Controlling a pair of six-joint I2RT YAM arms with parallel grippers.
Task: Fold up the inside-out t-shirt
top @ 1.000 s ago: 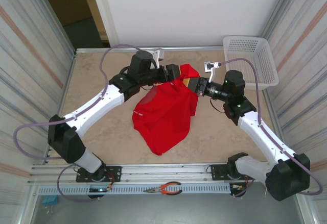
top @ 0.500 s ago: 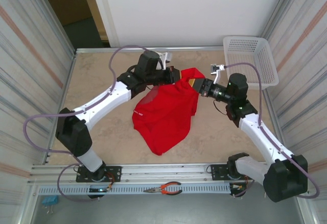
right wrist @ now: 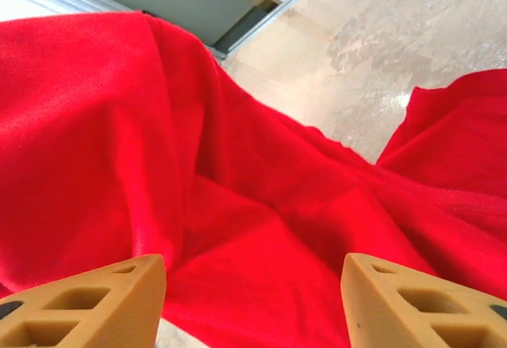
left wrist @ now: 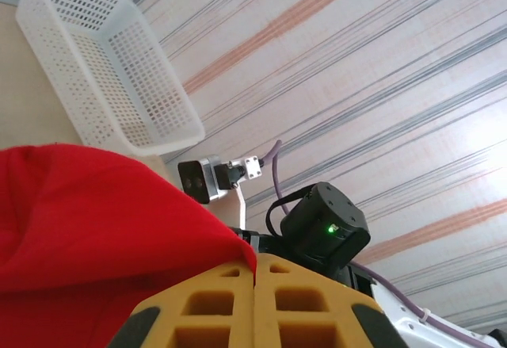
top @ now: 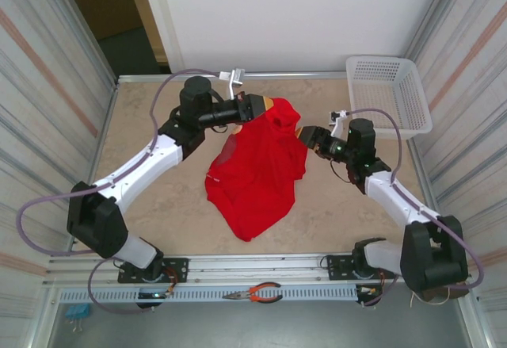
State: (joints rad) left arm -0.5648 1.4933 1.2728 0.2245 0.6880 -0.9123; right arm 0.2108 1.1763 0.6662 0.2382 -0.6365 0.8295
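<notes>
The inside-out t-shirt (top: pixel 257 170) is bright red and crumpled, hanging from its far end down onto the table's middle. My left gripper (top: pixel 265 106) is shut on the t-shirt's upper edge and holds it lifted; in the left wrist view the yellow fingers (left wrist: pixel 305 304) press together with red cloth (left wrist: pixel 95 221) pinched between them. My right gripper (top: pixel 305 136) stands open just right of the cloth, its jaws apart with nothing between them. In the right wrist view the t-shirt (right wrist: pixel 238 181) lies in folds ahead of the two tan fingertips (right wrist: pixel 103 292).
A white mesh basket (top: pixel 390 94) sits at the table's far right corner, also seen from the left wrist as the basket (left wrist: pixel 103 70). Striped walls close in both sides. Red-handled pliers (top: pixel 255 292) lie on the front rail. Bare beige tabletop (top: pixel 150 197) spreads left of the shirt.
My right gripper has let go of the shirt and drawn back right and open. My left gripper closed on the shirt's top edge and lifted it.
</notes>
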